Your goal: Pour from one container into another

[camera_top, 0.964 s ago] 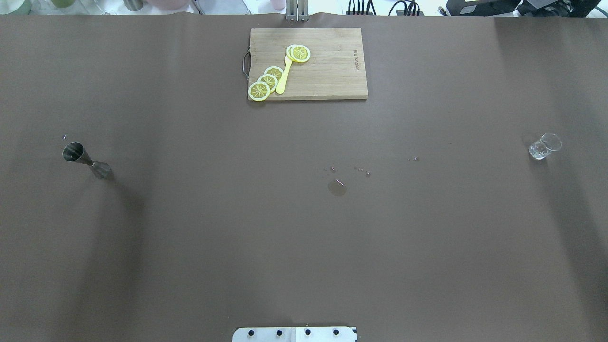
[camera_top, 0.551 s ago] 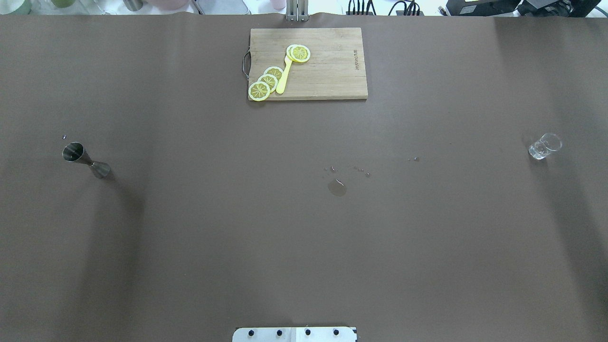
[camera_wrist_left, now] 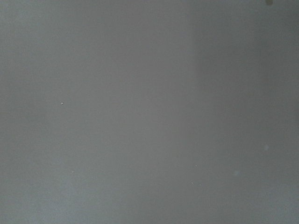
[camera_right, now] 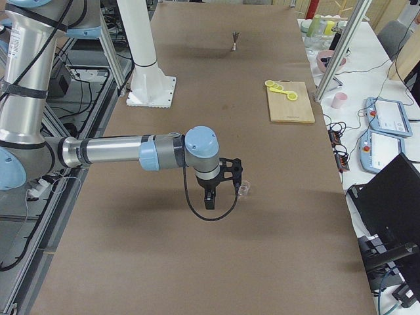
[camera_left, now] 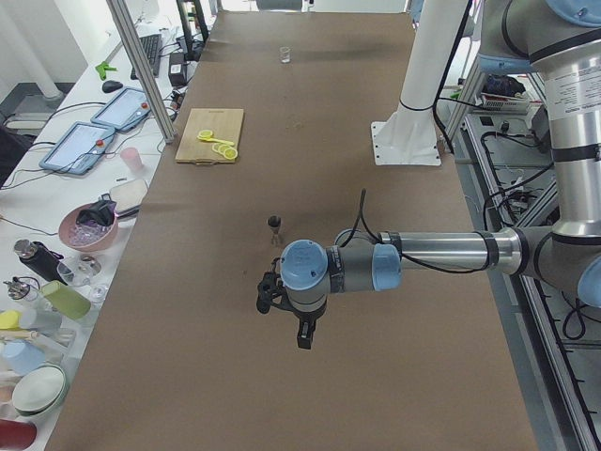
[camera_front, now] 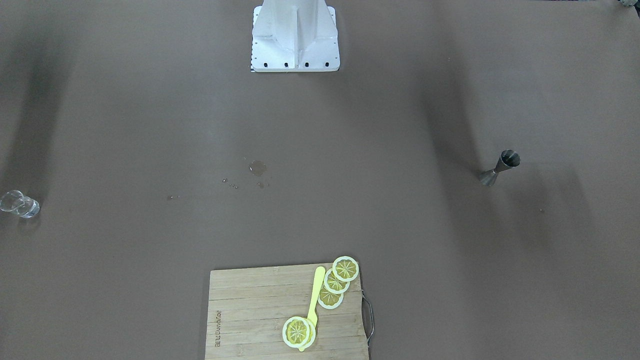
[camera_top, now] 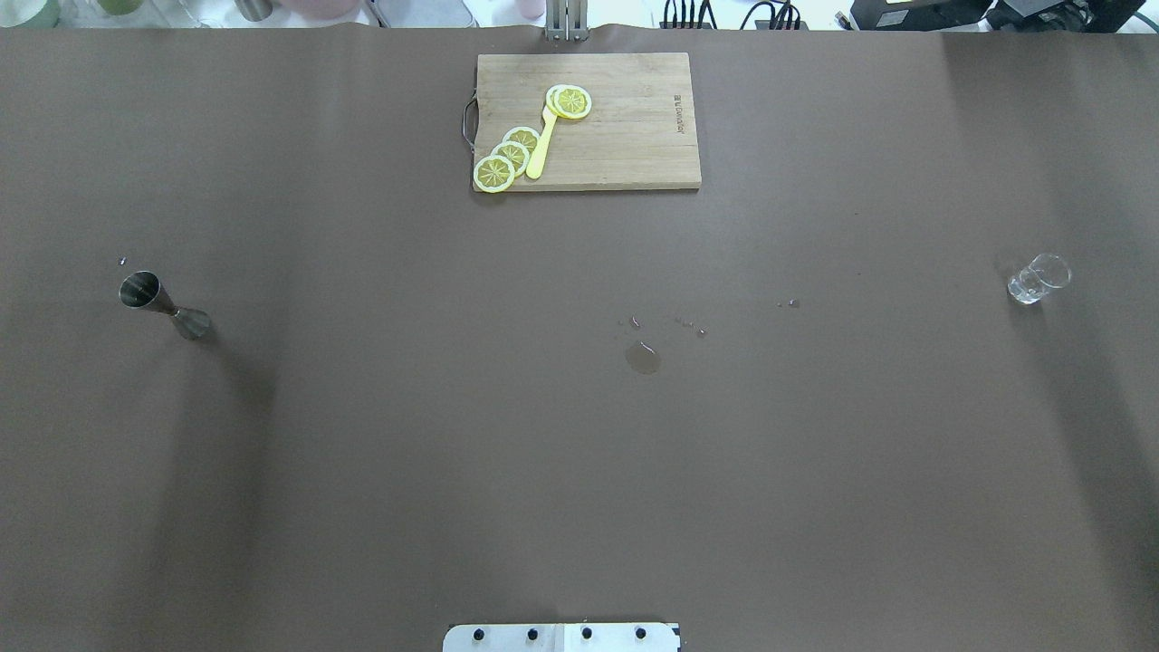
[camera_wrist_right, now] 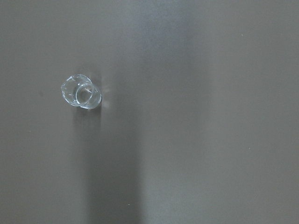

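The dark metal jigger point(camera_top: 163, 305) stands upright on the brown table at the robot's left, also seen in the front-facing view point(camera_front: 500, 167). The clear glass cup point(camera_top: 1039, 279) stands upright at the far right and appears in the right wrist view point(camera_wrist_right: 81, 92). My left gripper point(camera_left: 264, 293) hangs above the table a little short of the jigger point(camera_left: 274, 225). Close beside the cup point(camera_right: 243, 190) hovers my right gripper point(camera_right: 234, 172). Both grippers show only in the side views, so I cannot tell whether they are open or shut.
A wooden cutting board point(camera_top: 625, 136) with lemon slices point(camera_top: 507, 156) and a yellow utensil lies at the table's far middle. A small puddle point(camera_top: 643, 358) with droplets marks the centre. The robot's white base point(camera_front: 295, 37) stands at the near edge.
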You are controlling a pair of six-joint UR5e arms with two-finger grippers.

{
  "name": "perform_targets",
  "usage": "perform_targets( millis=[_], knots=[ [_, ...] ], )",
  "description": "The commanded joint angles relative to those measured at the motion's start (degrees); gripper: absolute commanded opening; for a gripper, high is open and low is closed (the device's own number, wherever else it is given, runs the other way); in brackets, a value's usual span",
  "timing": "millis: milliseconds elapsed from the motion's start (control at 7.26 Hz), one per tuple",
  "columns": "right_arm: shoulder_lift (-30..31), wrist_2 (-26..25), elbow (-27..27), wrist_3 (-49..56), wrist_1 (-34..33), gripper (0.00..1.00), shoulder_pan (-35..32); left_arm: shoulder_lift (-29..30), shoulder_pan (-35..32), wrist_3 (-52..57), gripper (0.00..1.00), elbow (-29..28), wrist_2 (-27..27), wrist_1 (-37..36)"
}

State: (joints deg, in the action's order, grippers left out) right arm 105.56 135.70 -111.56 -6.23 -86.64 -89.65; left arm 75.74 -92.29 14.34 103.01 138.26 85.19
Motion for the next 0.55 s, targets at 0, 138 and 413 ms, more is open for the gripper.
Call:
perform_targets(
  millis=[0,138,413],
  knots=[
    [-0.09,0.00,0.11,0.07,0.07,1.00,0.00,-0.16,-0.08,-0.27,0.99,0.17,-0.09,-0.11],
    [-0.09,-0.09,0.12,0.07,0.07,1.00,0.00,0.45,-0.08,-2.97,0.99,0.26,-0.18,-0.11],
    [-0.26,-0.09,0.12,0.07,0.07,1.00,0.00,2.64,0.00,-8.71,0.99,0.35,-0.18,-0.20]
  ],
)
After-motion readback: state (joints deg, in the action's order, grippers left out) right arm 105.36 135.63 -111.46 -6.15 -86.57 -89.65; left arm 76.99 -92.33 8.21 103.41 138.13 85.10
